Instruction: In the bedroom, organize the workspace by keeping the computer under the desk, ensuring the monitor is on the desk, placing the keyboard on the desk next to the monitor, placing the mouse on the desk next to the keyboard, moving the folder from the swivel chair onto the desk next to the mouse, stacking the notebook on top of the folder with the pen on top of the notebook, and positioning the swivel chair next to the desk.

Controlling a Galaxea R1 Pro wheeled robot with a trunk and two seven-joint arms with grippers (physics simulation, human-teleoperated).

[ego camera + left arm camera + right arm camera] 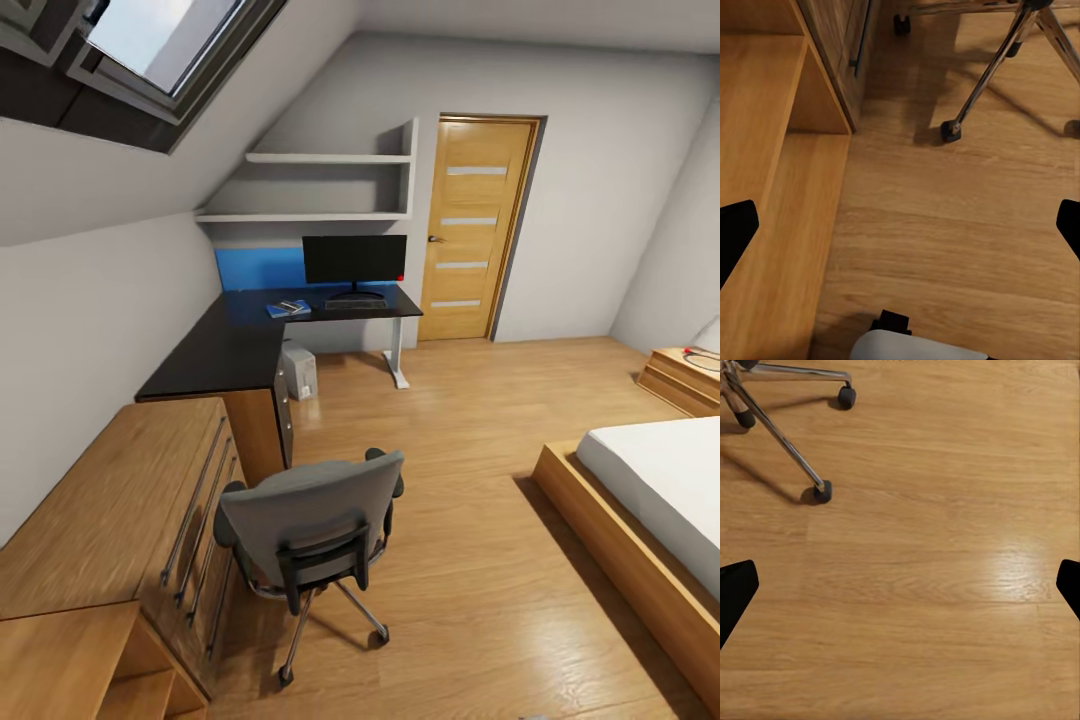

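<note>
Black fingertips (736, 229) of the left gripper (900, 232) sit at opposite edges of the left wrist view, spread wide with nothing between them, over the light wood plank floor (945, 240) beside a low oak drawer unit (765, 150). The right gripper (900, 585) is likewise spread wide and empty above bare planks, near a chrome leg and castor (822, 492). Those belong to the grey-upholstered swivel chair with black frame (315, 525), which stands on the floor just beside the oak unit, well apart from the far end of the long black-topped L-shaped desk (230, 345). On that far end stand the flat black monitor (354, 260), a black keyboard (355, 300) at its foot, and the bright blue folder (288, 308) carrying something small and dark. A grey-white tower computer (298, 368) sits under the desk.
</note>
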